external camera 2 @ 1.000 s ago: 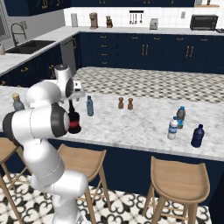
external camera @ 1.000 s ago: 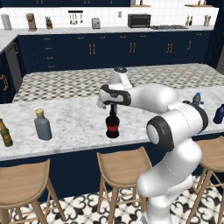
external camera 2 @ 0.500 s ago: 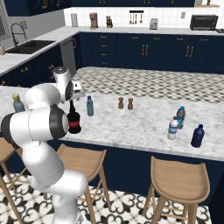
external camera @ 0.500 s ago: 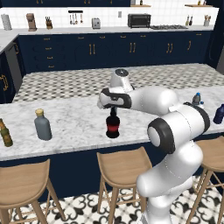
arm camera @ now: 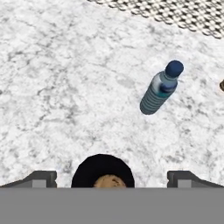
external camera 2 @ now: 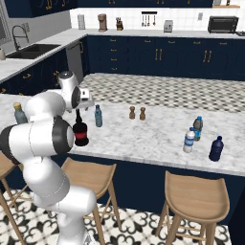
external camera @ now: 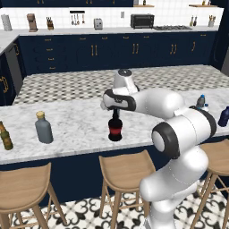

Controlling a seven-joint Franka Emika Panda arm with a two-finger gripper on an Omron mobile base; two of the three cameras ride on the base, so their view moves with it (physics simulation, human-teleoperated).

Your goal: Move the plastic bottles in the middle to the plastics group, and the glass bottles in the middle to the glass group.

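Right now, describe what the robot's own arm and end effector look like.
The arm is glossy white, built of rounded, bulbous segments with dark grey-black bands at its joints. The end effector has two small dark grey finger tips, blocky and flat-topped. No cables or markings are visible.

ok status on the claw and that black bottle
Claw open, over the black round-bellied red-label bottle. Bottle upright on marble counter, not gripped. Slim teal-blue bottle apart, not blocking.
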